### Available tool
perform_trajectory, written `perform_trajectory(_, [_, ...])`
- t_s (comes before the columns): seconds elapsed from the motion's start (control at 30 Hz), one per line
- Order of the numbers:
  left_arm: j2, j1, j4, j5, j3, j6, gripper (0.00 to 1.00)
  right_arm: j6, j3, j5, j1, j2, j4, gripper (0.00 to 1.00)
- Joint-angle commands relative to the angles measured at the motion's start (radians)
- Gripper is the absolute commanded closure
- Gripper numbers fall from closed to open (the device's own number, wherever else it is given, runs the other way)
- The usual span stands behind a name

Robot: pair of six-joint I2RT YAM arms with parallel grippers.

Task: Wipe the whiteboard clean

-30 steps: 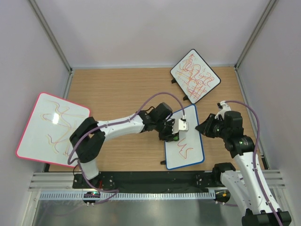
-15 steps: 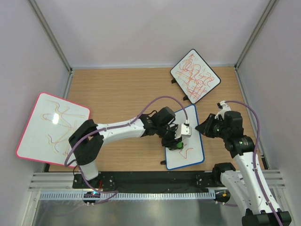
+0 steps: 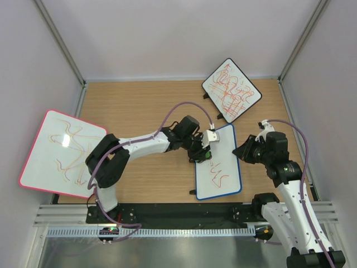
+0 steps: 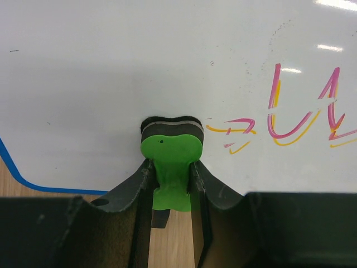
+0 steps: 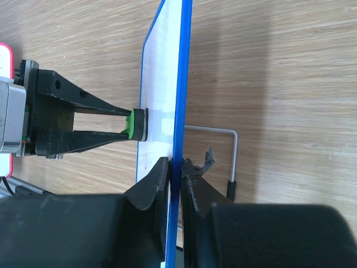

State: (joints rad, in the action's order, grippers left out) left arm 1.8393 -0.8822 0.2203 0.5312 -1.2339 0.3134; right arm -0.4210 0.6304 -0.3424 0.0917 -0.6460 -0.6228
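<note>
Green eraser (image 4: 170, 146), pinched tight in the left gripper (image 4: 170, 170), is now pressing on the far left part of the whiteboard (image 3: 227, 149), having swung back from the board's middle, where it was wiping a moment ago. The board is standing on the wooden table (image 3: 139, 106), right of centre, between the two arms. The right gripper (image 5: 177, 167) is clamping its blue right edge, steadying it. Red scribbles (image 3: 217, 173) are still lying across the near half, so the wiping is probably needing several more strokes toward the near end.
</note>
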Motion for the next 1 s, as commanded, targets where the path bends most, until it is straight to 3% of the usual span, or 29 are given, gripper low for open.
perform_trajectory(0.0, [0.043, -0.012, -0.061, -0.011, -0.003, -0.03, 1.0, 0.024, 0.031, 0.005, 0.005, 0.011, 0.023, 0.99])
perform_trajectory(0.2, [0.022, -0.026, -0.062, 0.03, 0.031, -0.043, 1.0, 0.024, 0.029, 0.005, 0.005, 0.011, 0.024, 0.99])
perform_trajectory(0.57, [-0.103, -0.19, -0.072, 0.087, 0.071, -0.099, 1.0, 0.022, 0.029, 0.006, 0.003, 0.008, 0.025, 0.99])
perform_trajectory(0.97, [-0.04, -0.19, -0.053, 0.015, 0.03, -0.071, 1.0, 0.021, 0.031, 0.01, 0.003, 0.009, 0.023, 0.99])
